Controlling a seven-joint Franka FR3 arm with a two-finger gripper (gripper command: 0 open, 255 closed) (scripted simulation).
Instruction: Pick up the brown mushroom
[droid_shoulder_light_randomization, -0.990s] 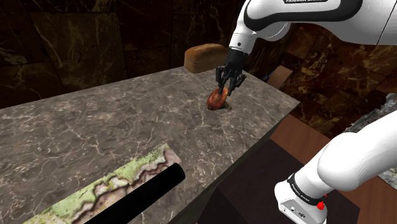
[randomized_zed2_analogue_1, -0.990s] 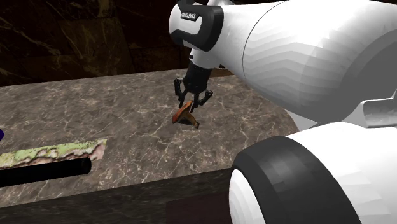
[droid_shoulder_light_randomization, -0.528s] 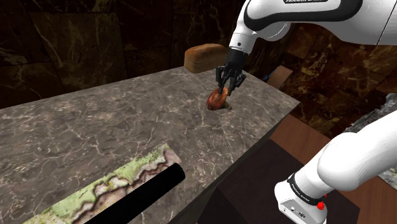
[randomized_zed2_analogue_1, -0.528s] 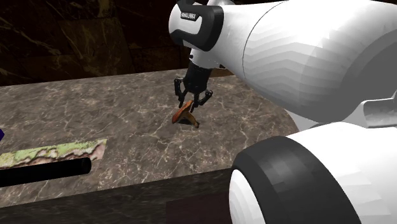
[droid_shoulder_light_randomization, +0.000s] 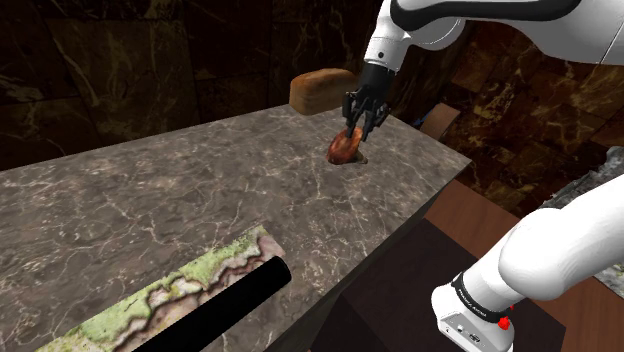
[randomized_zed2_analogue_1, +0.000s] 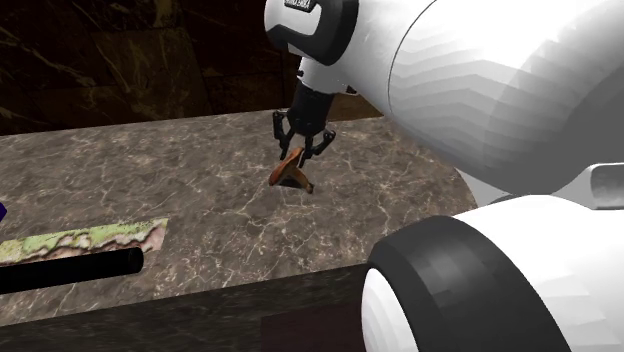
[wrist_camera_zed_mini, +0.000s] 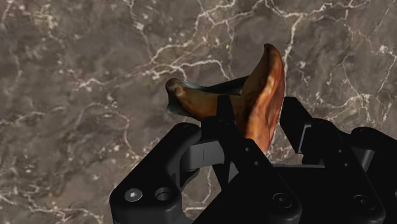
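Note:
The brown mushroom (droid_shoulder_light_randomization: 343, 146) hangs just above the marble counter (droid_shoulder_light_randomization: 150, 210), clasped at its upper end by my black gripper (droid_shoulder_light_randomization: 358, 128). From the second exterior view the mushroom (randomized_zed2_analogue_1: 291, 172) dangles below the gripper (randomized_zed2_analogue_1: 299, 150), a small gap and shadow under it. In the wrist view the orange-brown cap (wrist_camera_zed_mini: 263, 95) stands between the fingers, and the stem (wrist_camera_zed_mini: 191, 102) juts out sideways past them, with the gripper (wrist_camera_zed_mini: 257, 137) shut on it.
A brown loaf-like block (droid_shoulder_light_randomization: 322, 88) sits at the counter's far edge behind the gripper. A green-and-tan slab (droid_shoulder_light_randomization: 170, 295) with a black cylinder (droid_shoulder_light_randomization: 215, 310) lies at the near edge. The counter's edge (droid_shoulder_light_randomization: 440, 160) drops off close to the gripper.
The gripper has risen a little with the mushroom in it, lifting it off the counter. Earlier the mushroom rested on the surface.

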